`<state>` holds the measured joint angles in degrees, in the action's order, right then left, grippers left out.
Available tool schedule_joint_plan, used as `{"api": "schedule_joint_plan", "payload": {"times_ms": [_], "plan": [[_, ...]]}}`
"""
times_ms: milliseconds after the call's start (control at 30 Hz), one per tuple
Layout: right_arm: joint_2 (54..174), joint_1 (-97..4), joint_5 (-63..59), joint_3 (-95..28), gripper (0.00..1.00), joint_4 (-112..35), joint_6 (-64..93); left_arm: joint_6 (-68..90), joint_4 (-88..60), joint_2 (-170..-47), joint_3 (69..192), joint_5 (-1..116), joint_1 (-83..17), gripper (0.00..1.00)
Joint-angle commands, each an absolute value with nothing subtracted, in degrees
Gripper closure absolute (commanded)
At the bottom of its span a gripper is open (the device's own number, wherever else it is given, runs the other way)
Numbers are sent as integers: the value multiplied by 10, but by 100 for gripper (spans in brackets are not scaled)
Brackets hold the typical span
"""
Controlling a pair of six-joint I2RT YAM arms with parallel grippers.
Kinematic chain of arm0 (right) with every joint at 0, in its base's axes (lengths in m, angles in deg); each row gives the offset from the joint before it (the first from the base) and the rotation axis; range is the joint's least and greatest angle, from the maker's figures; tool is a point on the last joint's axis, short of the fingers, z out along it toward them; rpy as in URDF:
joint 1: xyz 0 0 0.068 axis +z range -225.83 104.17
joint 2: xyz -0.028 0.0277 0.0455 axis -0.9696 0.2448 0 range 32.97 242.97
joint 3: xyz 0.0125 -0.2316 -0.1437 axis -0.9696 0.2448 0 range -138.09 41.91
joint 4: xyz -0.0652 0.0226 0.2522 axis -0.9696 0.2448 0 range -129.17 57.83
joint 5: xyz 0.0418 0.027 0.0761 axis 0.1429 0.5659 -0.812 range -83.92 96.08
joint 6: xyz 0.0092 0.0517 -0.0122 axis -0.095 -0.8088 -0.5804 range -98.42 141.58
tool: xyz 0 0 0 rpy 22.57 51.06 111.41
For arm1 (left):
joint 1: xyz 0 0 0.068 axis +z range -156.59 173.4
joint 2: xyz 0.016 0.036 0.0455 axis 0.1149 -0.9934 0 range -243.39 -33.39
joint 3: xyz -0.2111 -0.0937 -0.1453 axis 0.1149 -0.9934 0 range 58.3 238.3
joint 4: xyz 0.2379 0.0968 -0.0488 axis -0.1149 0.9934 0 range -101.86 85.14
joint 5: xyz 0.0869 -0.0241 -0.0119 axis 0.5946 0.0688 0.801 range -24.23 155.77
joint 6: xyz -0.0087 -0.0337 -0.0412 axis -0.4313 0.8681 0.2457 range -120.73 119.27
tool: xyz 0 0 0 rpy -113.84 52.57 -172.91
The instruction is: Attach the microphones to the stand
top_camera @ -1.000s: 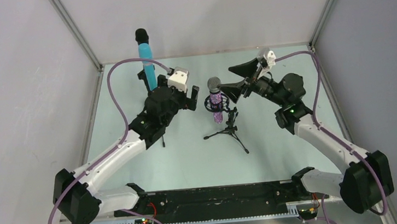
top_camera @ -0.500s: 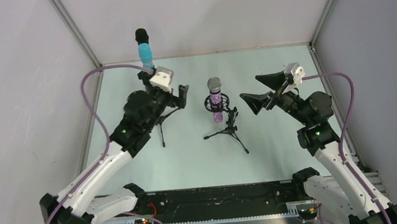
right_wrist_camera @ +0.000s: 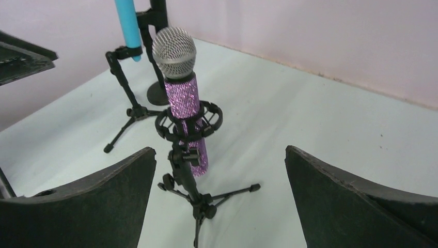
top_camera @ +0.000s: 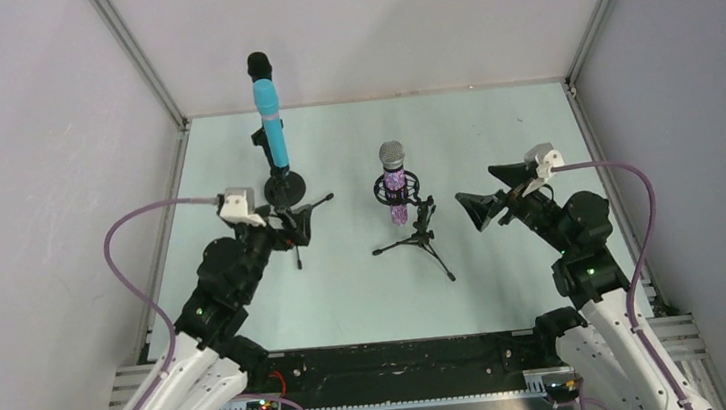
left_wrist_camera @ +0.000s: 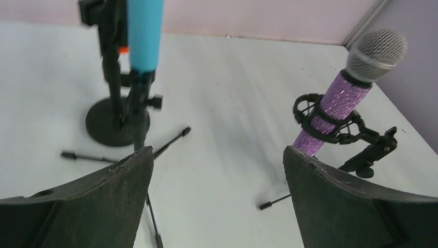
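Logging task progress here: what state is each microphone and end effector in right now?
Blue microphone: upright, clipped in its tripod stand.
Purple microphone: head up, held in its ring mount.
Black microphone: behind the blue one, mount unclear.
Left end effector: open, empty.
Right end effector: open, empty.

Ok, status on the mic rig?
Left gripper, right gripper open, empty. Cyan microphone, purple microphone mounted on stands. Nothing blocking either arm.
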<state>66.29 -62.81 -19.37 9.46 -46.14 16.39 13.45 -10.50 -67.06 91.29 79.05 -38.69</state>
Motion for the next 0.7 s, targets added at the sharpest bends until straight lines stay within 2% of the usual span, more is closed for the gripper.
{"api": "schedule_joint_plan", "payload": {"times_ms": [0, 200, 467, 667], "plan": [[646, -633, -169, 106, 1, -414, 191, 240, -47, -601, 872, 860, -380, 2], [644, -635, -122, 135, 1, -401, 190, 267, -23, -583, 827, 938, -379, 2], [669, -638, -47, 184, 1, -403, 207, 206, -4, -674, 861, 1003, -377, 2], [690, -654, -1, 241, 1, -462, 201, 142, -21, -705, 850, 1046, -364, 2]]}}
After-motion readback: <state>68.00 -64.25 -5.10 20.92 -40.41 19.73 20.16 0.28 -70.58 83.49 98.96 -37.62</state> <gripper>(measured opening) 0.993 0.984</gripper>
